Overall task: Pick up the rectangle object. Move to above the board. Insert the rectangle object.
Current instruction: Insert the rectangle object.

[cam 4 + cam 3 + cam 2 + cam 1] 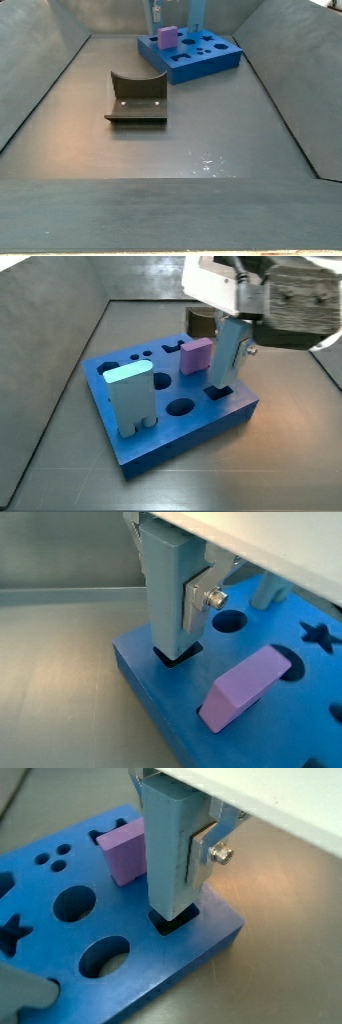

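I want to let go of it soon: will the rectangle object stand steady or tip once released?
Probably steady: the rectangle object, held by the gripper, has its lower end just above a dark square hole at the corner of the board, whose walls should brace it once it is in. It looks rigid and straight. Being tall and slim, it might lean slightly if only shallowly seated.
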Controlling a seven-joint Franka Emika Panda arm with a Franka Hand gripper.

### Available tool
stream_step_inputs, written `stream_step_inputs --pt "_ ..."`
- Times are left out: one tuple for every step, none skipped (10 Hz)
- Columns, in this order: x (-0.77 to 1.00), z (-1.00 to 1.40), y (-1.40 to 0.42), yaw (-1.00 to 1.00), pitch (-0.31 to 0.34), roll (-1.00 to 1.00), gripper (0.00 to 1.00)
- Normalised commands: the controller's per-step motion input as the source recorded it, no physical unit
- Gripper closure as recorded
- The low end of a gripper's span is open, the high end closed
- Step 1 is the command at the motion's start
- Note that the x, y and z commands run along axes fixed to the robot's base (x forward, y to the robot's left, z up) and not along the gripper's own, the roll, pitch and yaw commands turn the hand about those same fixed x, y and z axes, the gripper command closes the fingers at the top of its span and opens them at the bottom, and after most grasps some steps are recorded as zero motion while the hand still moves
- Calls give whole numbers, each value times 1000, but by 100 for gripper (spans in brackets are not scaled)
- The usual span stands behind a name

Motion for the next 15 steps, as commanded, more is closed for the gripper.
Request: stream_step_inputs --pt "0 -163 -11 -1000 0 -97 100" --pt "0 -171 0 -1000 0 -94 100" --pt "0 -149 -6 -1000 0 -103 100" --pt "17 0 0 -223 0 0 100" --pt "-29 0 0 0 0 0 100" --pt "-311 -129 -237 0 -111 100 100" --pt "-280 -226 -414 74 -177 94 100" --pt "-94 0 -74 51 -57 17 100" --pt "71 -20 0 0 0 0 100" --pt "614 -51 0 69 177 -51 100" --pt "540 -9 26 0 200 -31 100" --pt "80 0 0 0 26 0 100" --pt "0 0 20 0 0 0 100" --pt "0 0 111 0 0 -6 100" --pt "0 20 326 0 0 -217 100"
